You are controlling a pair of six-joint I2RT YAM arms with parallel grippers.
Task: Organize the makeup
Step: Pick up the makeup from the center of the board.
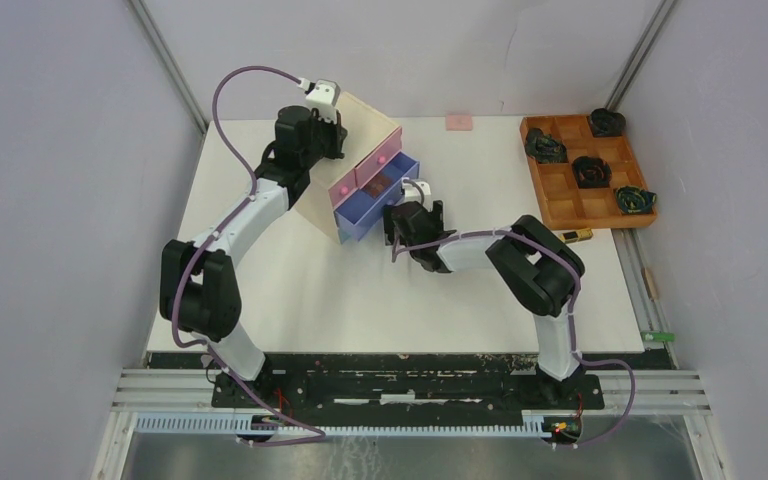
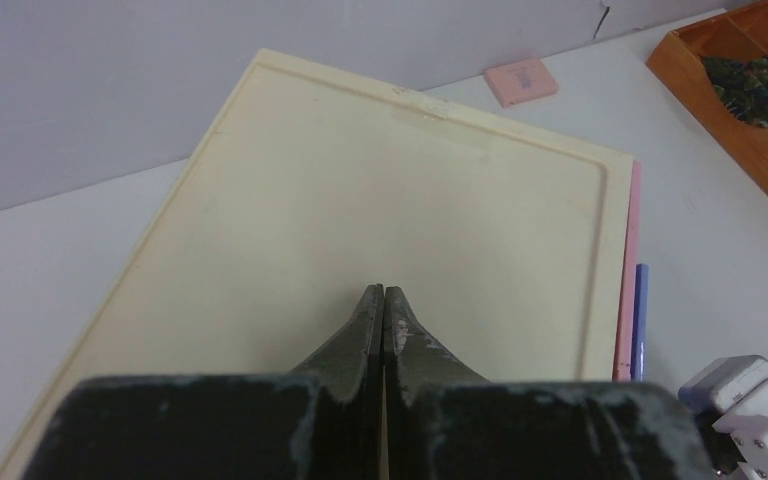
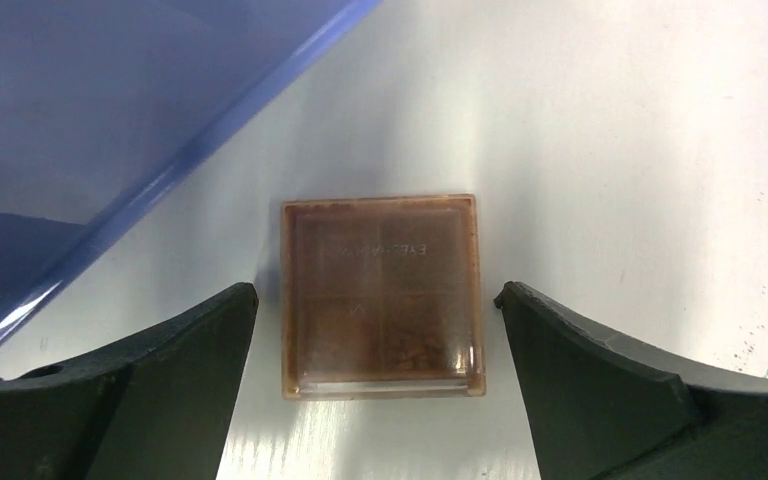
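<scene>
1. the right claw (image 3: pixel 377 292) stood wide open and empty, one finger on each side of the palette (image 3: pixel 381 300).
2. the palette lay flat on the desk (image 3: pixel 620 150), far from its edges, just beside the blue drawer (image 3: pixel 140 100).
3. best was probably to go lower, close evenly, and lift level.
4. the left claw (image 2: pixel 384 300), shut and empty, was over the chest (image 2: pixel 360 180).

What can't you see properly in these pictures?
Top view: brown palette hidden beneath right end effector.
Left wrist view: drawer contents, hidden under the top of the chest.
Right wrist view: blue drawer cut off by the frame; palette lettering blurred.
</scene>
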